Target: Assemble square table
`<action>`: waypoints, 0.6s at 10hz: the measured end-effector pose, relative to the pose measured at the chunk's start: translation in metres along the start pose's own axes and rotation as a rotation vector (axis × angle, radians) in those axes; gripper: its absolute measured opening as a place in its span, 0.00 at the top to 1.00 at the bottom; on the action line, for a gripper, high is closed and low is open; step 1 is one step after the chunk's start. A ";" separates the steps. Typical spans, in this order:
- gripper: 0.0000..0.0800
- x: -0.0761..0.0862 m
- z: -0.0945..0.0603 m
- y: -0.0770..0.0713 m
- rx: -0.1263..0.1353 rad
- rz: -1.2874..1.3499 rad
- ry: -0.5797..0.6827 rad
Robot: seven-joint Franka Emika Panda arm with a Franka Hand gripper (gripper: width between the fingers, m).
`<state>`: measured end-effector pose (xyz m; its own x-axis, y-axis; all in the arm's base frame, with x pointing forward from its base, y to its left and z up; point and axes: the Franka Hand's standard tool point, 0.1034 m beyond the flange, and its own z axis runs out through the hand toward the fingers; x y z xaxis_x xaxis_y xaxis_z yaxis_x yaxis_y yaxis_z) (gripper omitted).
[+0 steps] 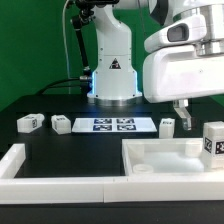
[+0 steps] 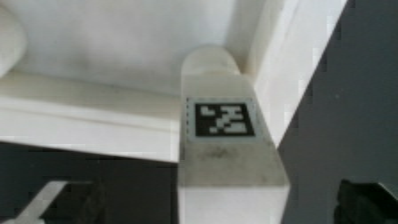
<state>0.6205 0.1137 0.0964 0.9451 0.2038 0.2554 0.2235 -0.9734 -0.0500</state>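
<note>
The white square tabletop [image 1: 165, 160] lies rim-up at the exterior view's front right; its rim also shows in the wrist view [image 2: 107, 100]. A white leg [image 1: 213, 138] with a tag stands at its right corner. In the wrist view this leg [image 2: 228, 130] runs up between my dark fingertips [image 2: 45, 205], with a gap on each side. My gripper [image 1: 185, 115] [image 2: 214, 205] is open just above the tabletop, holding nothing. Three more tagged legs lie on the black table: two on the left [image 1: 29, 122] [image 1: 61, 124] and one by the gripper [image 1: 167, 124].
The marker board [image 1: 112, 124] lies flat in front of the robot base [image 1: 112, 70]. A low white wall bar [image 1: 25, 165] runs along the front left and the front edge.
</note>
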 end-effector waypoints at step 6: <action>0.19 0.020 0.017 0.011 0.040 0.051 -0.248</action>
<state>0.6460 0.1091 0.0843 0.9838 0.1792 0.0074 0.1790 -0.9791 -0.0964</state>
